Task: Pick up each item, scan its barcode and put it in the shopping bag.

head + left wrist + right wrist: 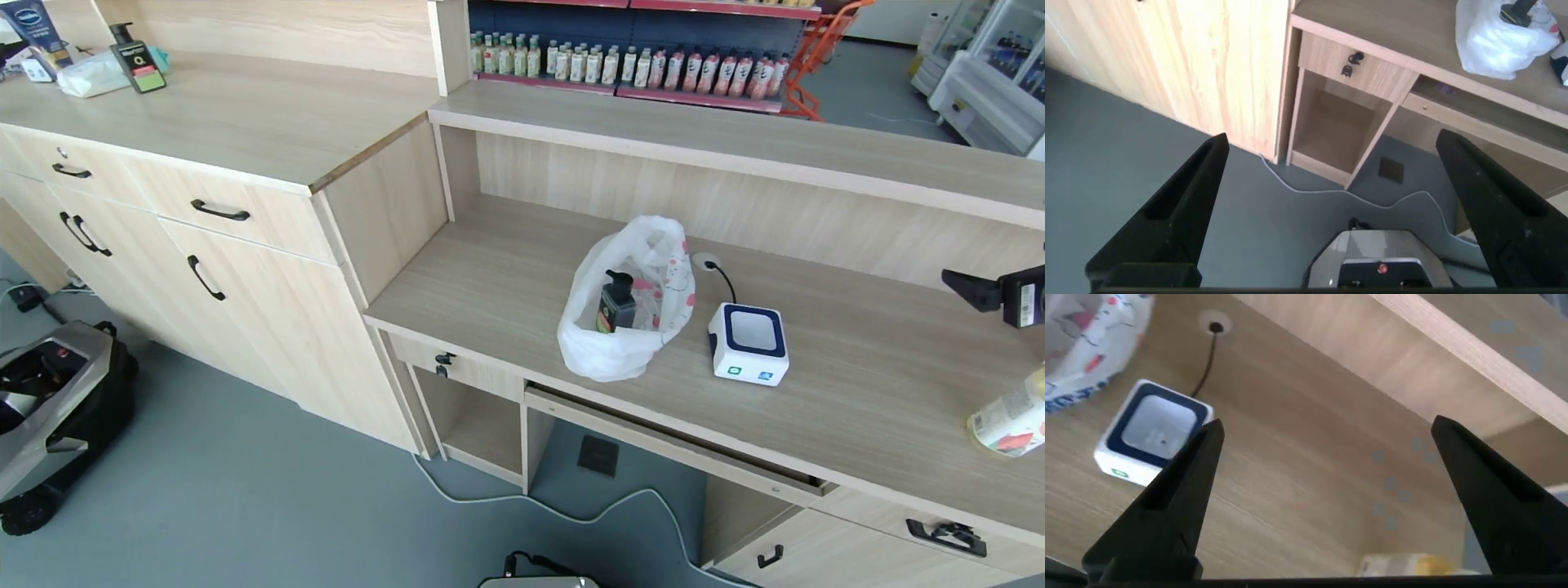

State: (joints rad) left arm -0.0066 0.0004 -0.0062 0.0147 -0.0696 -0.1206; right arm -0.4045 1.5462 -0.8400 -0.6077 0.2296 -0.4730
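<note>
A white plastic shopping bag (624,306) sits open on the lower wooden counter (857,359), with a dark pump bottle (616,304) standing inside it. Just to its right is the white and blue barcode scanner (747,343), its cable running to a hole behind it. A pale labelled bottle (1012,418) stands at the counter's right end. My right gripper (1327,429) hovers open and empty above the counter, right of the scanner (1155,433) and over the bottle (1409,563). My left gripper (1333,139) hangs open and empty over the grey floor, left of the bag (1503,37).
A raised ledge (735,139) runs along the counter's back. To the left stands a taller cabinet top (229,114) carrying another pump bottle (137,59) and a tissue pack. A drawer with a lock (1351,65) sits under the counter's left end. A cable lies on the floor.
</note>
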